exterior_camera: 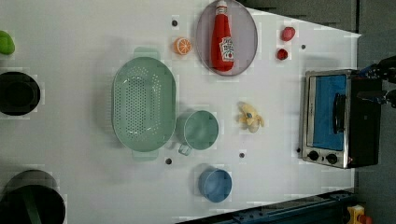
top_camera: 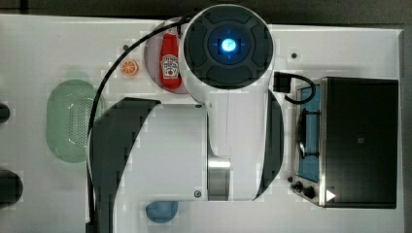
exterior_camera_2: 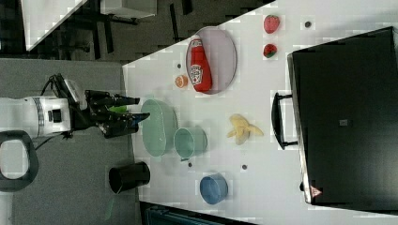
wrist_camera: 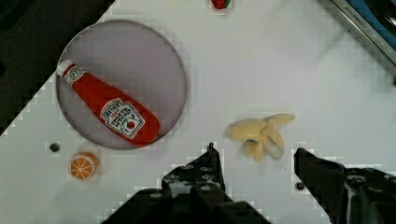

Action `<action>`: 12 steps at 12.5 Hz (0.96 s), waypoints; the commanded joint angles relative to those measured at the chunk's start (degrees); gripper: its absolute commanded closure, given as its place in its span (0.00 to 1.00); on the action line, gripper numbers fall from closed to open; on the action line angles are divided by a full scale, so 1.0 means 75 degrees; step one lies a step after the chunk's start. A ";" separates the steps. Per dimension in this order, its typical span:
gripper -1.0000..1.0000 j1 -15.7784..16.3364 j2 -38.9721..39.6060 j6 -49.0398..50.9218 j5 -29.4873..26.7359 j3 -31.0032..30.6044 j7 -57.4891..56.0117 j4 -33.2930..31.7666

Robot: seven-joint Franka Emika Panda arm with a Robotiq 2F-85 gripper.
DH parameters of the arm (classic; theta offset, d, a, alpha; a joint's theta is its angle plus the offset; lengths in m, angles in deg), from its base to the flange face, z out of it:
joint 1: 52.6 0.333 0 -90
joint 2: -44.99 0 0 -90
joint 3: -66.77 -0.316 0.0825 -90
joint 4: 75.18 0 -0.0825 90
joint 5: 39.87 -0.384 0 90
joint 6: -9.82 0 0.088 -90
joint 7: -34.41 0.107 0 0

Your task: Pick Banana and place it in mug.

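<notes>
The pale-yellow banana [exterior_camera: 250, 116] lies on the white table between the mug and the toaster oven, also seen in the right view [exterior_camera_2: 243, 129]. The muted-green mug [exterior_camera: 201, 129] stands upright and empty beside the basket [exterior_camera_2: 190, 142]. In the wrist view the banana [wrist_camera: 261, 133] lies on the table far below, seen between my two black fingers. My gripper [wrist_camera: 256, 154] is open and holds nothing. The right view shows the gripper [exterior_camera_2: 141, 108] raised well clear of the tabletop. In the top view the arm hides the banana and mug.
A pale-green perforated basket [exterior_camera: 144, 103] touches the mug. A ketchup bottle [exterior_camera: 222, 37] lies on a grey plate [exterior_camera: 245, 28], with an orange slice [exterior_camera: 182, 45] beside it. Two strawberries [exterior_camera: 288, 33], a toaster oven [exterior_camera: 338, 119], a blue cup [exterior_camera: 215, 184] and black cups [exterior_camera: 18, 92] ring the table.
</notes>
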 commanded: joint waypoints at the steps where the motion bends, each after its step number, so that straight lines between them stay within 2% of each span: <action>1: 0.22 -0.0101 -0.3011 0.1905 -0.0048 0.0412 -0.0850 -0.1701; 2: 0.03 -0.0101 -0.2982 0.1902 -0.0048 0.0412 -0.0850 -0.1789; 3: 0.00 -0.0100 -0.2903 0.1860 -0.0048 0.0411 -0.0851 -0.1925; 9: 0.00 -0.0091 -0.1833 -0.0613 -0.0048 0.0398 -0.1061 -0.3280; 12: 0.00 -0.0093 -0.1002 -0.2216 -0.0048 0.0403 -0.2283 -0.3901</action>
